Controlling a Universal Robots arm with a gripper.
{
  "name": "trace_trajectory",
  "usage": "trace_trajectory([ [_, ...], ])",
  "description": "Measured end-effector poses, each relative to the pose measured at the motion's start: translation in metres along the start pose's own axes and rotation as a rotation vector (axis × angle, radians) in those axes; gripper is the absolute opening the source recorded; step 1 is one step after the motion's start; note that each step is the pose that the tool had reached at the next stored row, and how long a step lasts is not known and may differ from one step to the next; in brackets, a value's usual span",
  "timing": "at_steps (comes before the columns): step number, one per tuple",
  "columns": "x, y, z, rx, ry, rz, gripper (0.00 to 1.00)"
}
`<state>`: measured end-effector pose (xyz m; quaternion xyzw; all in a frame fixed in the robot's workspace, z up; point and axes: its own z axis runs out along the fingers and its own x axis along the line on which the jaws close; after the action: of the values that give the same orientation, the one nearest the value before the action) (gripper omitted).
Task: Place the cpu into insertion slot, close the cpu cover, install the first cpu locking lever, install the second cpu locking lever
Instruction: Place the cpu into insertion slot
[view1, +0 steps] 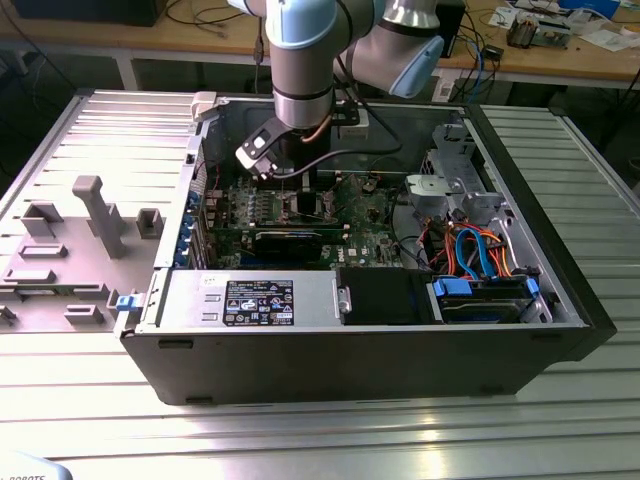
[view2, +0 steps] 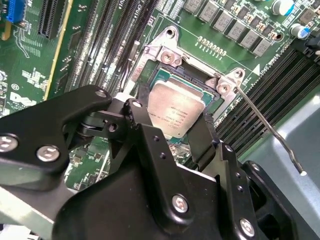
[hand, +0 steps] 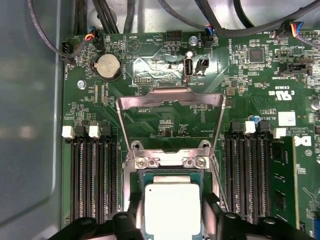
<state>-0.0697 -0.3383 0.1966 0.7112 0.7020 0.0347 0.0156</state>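
Not yet gripping the cpu (hand: 172, 210), open fingers (hand: 136, 212) are at opposite edges of it in the insertion slot (hand: 170, 171); likely light, rigid, fragile.

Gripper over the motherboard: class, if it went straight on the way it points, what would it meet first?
Probably the cpu, which lies at the insertion slot directly ahead of the gripper; depth is unclear. The cpu cover stands open, outside that line.

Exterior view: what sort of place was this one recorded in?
Probably a robotics or electronics lab. An open black desktop computer case lies on a ribbed silver metal table, a long wooden workbench strewn with cables stands behind, and a grey-and-blue robot arm reaches into it.
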Motion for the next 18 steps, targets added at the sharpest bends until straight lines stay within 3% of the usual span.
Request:
trace_trajectory([
  [1,-0.0001,0.0000,-0.0001,0.0001,-0.0004,0.000,0.62],
  [9,-0.0002,0.0000,-0.0027,0.0007,-0.0013,0.000,0.62],
  [14,0.0002,0.0011,-0.0168,0.0025,-0.0011,0.000,0.62],
  [17,0.0005,0.0021,-0.0266,0.0098,-0.0012,0.000,0.61],
  [18,0.0006,0.0024,-0.0275,0.0122,-0.0013,0.000,0.55],
])
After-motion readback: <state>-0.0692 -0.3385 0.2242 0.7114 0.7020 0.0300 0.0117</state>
